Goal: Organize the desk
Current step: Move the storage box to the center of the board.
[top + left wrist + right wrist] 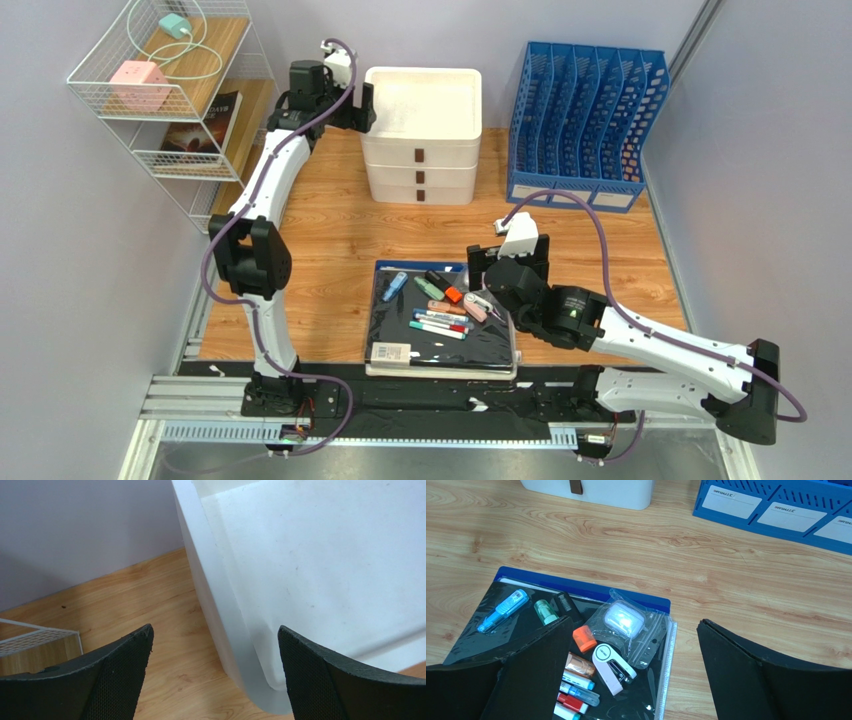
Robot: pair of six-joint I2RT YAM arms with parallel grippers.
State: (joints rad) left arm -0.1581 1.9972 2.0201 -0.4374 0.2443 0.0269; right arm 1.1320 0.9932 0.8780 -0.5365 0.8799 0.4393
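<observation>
Zero items look put away: loose stationery (pixel 440 305) lies on a black folder (pixel 440 350) at the near middle of the desk (pixel 330 230). Spread and empty, the right gripper (pixel 635 622) hangs above it. The left gripper (pixel 215 635), likewise released, hovers beside the far white drawer unit (pixel 422 140).
</observation>
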